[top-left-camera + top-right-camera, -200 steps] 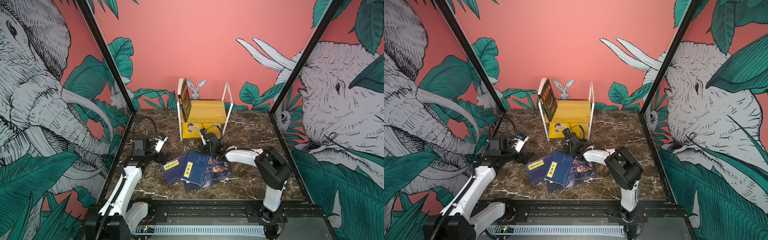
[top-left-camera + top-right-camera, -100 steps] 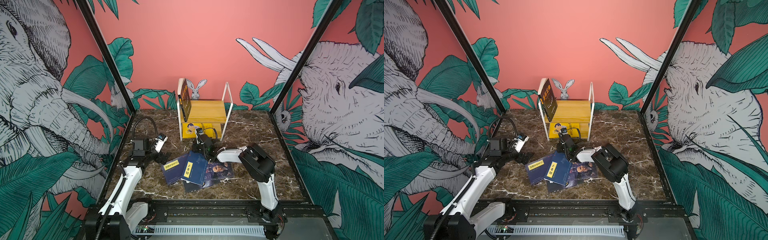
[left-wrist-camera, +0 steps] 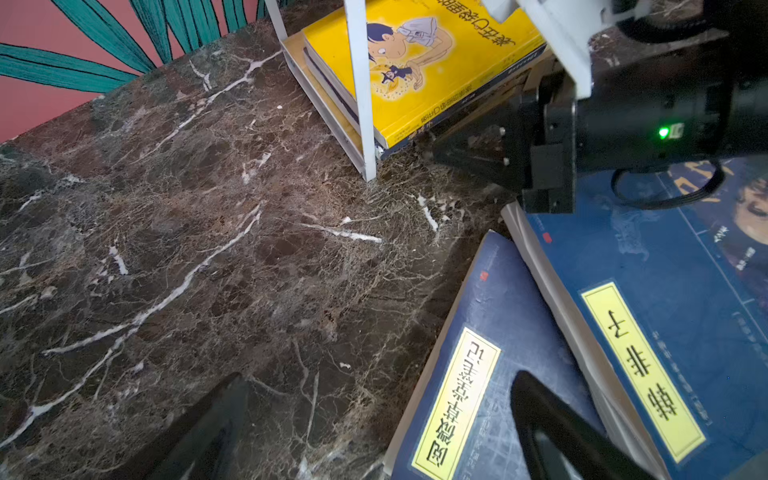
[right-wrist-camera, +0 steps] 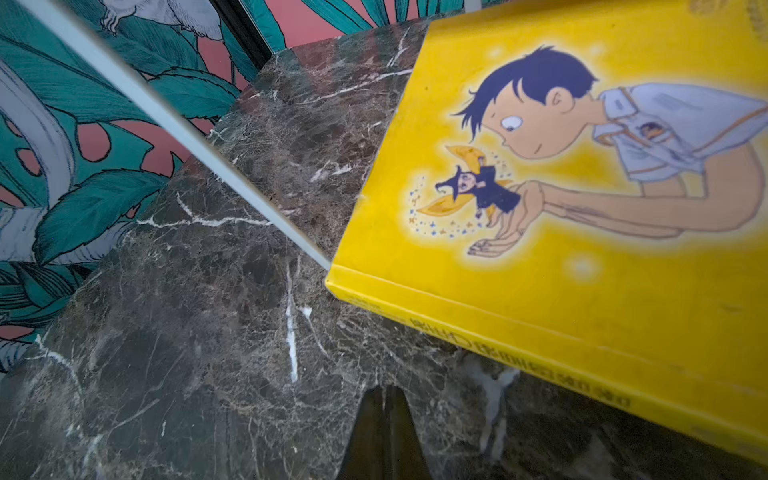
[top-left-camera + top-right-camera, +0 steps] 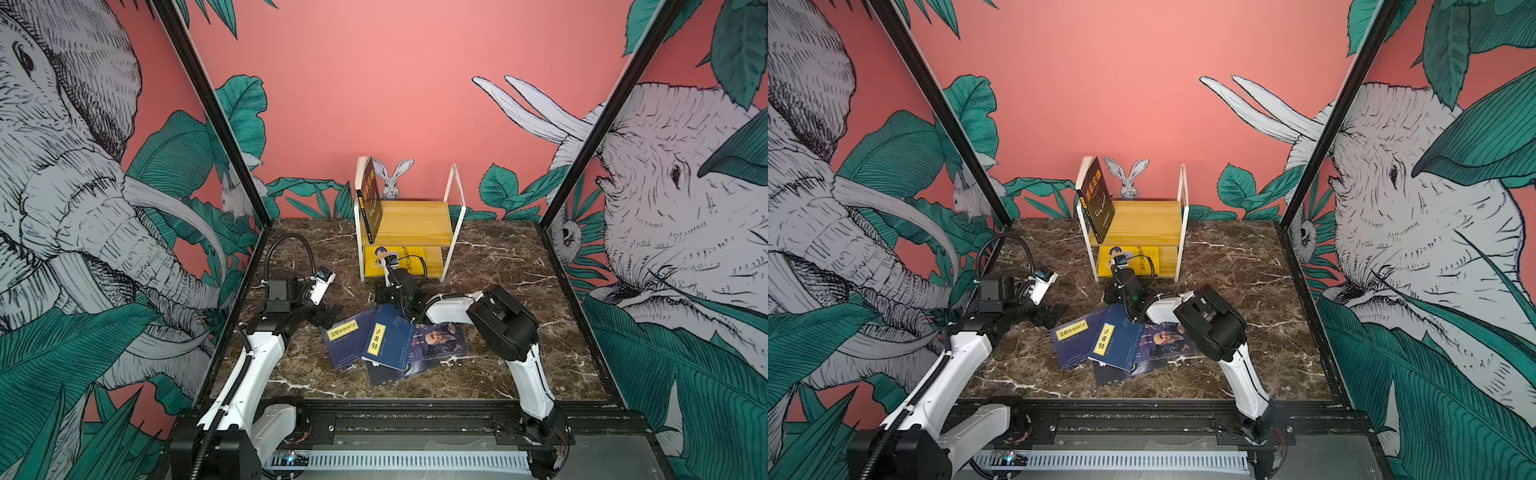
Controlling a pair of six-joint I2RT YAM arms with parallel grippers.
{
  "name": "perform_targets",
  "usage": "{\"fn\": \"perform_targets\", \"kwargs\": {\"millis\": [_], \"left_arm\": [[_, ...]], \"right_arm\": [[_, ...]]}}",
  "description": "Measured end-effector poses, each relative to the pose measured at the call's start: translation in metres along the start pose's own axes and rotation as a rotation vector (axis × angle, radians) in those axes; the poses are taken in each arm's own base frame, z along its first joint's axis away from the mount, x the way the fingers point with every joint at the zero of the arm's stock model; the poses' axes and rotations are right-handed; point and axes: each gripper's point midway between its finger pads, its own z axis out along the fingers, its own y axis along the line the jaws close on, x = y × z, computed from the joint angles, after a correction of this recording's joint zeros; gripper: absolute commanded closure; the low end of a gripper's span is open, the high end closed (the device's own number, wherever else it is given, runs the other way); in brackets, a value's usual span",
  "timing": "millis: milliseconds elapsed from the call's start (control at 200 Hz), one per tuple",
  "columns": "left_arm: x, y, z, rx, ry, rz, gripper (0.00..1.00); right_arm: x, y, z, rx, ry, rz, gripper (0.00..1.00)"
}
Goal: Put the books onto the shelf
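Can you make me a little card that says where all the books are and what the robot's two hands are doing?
Shelf: two wooden boards in a white frame, at the back of the marble table
Top board: one dark book, standing and leaning against a side of the frame
Bottom board: yellow cartoon book, lying flat
Not yet shelved: pile of books, mostly navy, overlapping on the table, about four
Left gripper: open, empty, at the pile's edge
Right gripper: shut, empty, low by the yellow cartoon book's spine
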Motion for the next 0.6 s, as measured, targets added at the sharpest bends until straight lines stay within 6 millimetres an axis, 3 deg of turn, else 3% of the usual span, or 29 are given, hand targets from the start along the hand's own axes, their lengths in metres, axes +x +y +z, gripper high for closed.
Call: {"fn": "perform_targets", "kwargs": {"millis": [600], "left_arm": [[0.001, 0.000, 0.001, 0.002, 0.005, -0.002, 0.00]], "right_arm": [[-0.025, 0.016, 0.023, -0.031, -0.053, 0.019, 1.00]]}}
